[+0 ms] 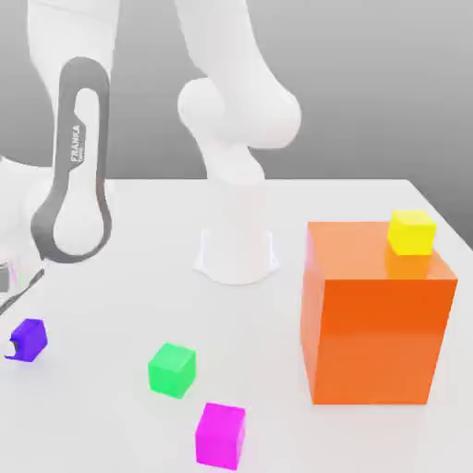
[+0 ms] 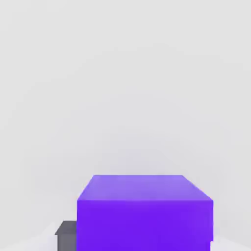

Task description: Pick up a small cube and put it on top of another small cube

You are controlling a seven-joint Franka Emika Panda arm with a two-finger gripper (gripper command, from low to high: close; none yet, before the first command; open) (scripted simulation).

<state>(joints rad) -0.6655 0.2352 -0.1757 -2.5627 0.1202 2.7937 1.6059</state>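
Violet-purple cube (image 2: 144, 213) on white table (image 1: 139, 240), clamped between hand's (image 1: 13, 349) closed fingers (image 2: 66, 235)

A simulated test bench: plain white table (image 1: 351, 199), flat grey backdrop, untextured coloured cubes.

You've got the violet cube (image 1: 30, 338) at the exterior view's left edge, on the white table (image 1: 120, 277). Green cube (image 1: 172, 369) and magenta cube (image 1: 221, 435) sit nearby; yellow cube (image 1: 411, 231) tops the orange block (image 1: 374, 333).

"FRANKA" on grey arm link (image 1: 78, 139); smaller line below prob. "EMIKA".
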